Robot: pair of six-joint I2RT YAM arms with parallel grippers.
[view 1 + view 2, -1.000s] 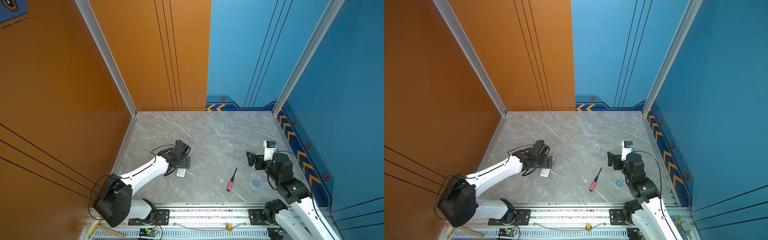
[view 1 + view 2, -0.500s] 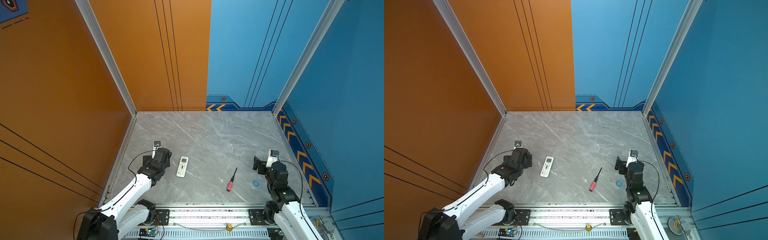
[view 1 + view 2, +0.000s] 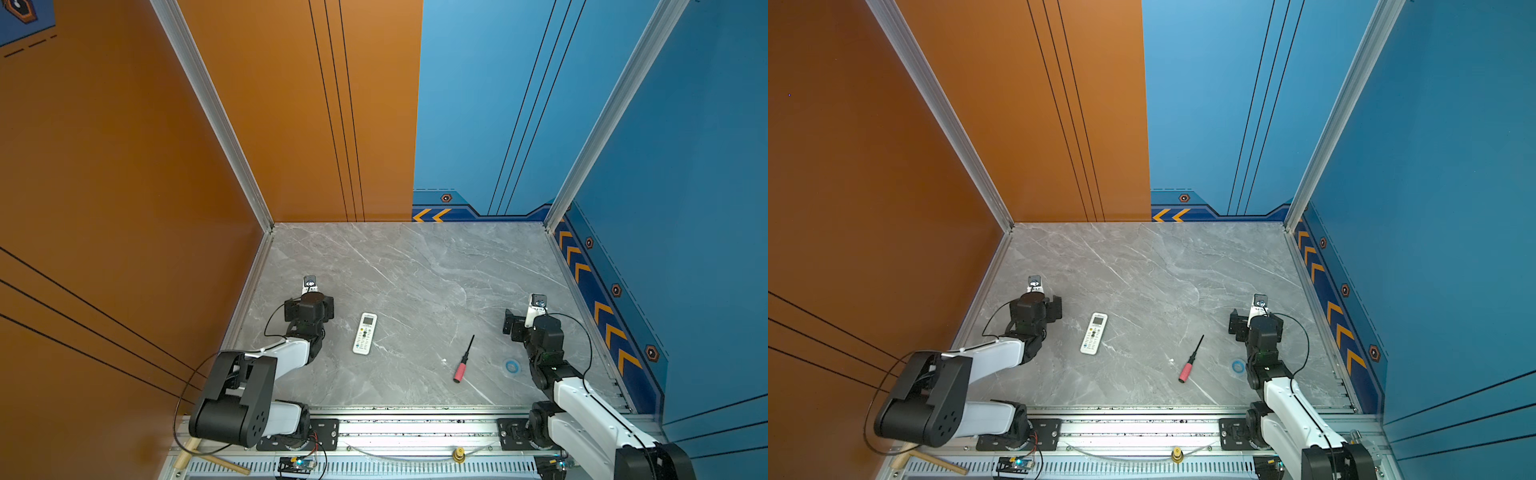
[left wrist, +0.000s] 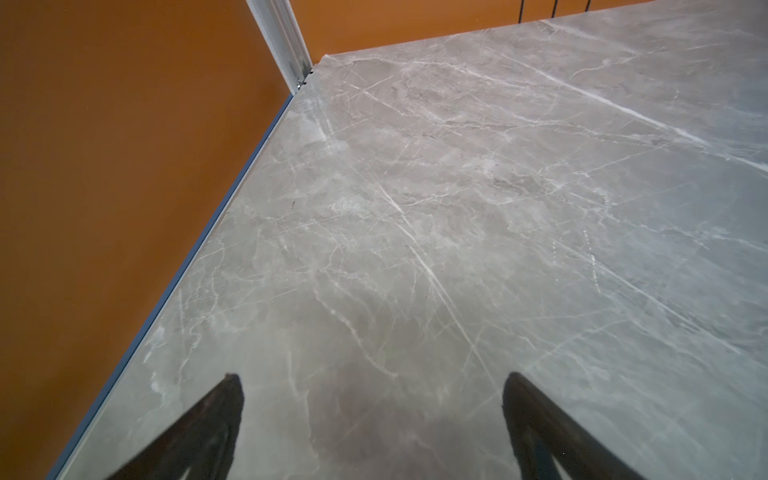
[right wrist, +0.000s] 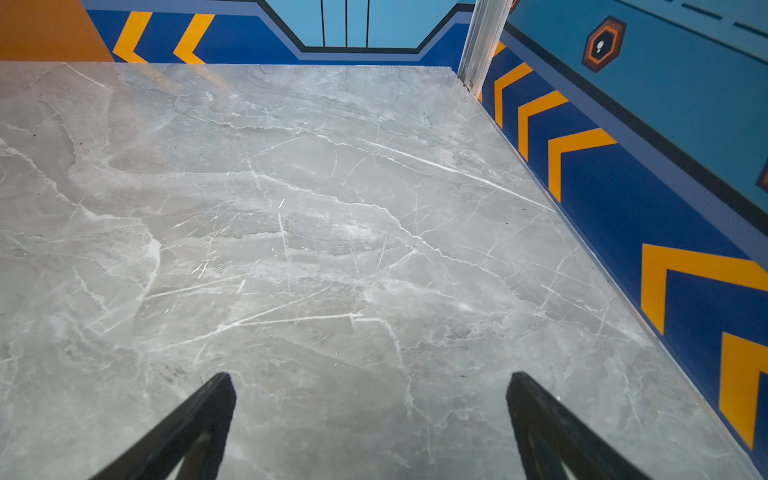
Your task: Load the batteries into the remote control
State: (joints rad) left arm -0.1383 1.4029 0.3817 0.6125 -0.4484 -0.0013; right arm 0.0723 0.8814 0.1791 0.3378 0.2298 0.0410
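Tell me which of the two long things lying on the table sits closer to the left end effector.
The white remote control, buttons up, just beside the left end effector; the pink-handled screwdriver lies farther right.

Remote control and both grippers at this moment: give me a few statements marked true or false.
1. The remote control lies button side up on the table. True.
2. The left gripper is shut on the remote control. False: it is open, with only bare table between its fingers.
3. The screwdriver lies between the remote control and the right arm. True.
4. The right gripper holds a battery. False: it is open and empty.
5. Two batteries lie beside the remote control. False: none is visible there.
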